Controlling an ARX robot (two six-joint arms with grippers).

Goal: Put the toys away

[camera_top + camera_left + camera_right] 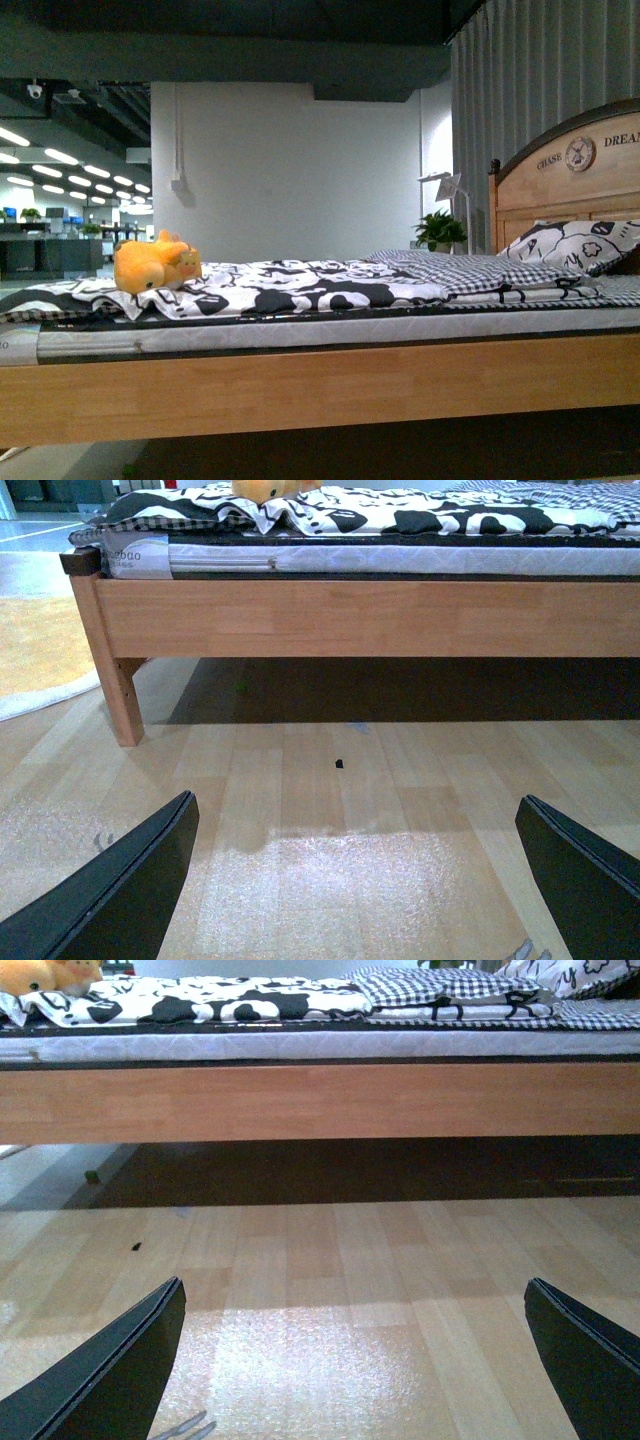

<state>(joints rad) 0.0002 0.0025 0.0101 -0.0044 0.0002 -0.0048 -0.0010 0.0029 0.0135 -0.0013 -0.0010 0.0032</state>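
Plush toy (265, 488) is cut by the pic edge in left wrist view, only its lower part showing; in right wrist view it's clipped at a corner, face too blurry to read. Headboard (560, 185) & pillow (578, 245) run off the right edge in front view, lettering breaks off after "DREA", and under the bed (300, 385) it's all shadow, nothing legible. Left end effector (357, 800) & right end effector (355, 1285) show only finger ends, rest out of frame; dark speck (339, 763) on floor (300, 880) is too small to ID.
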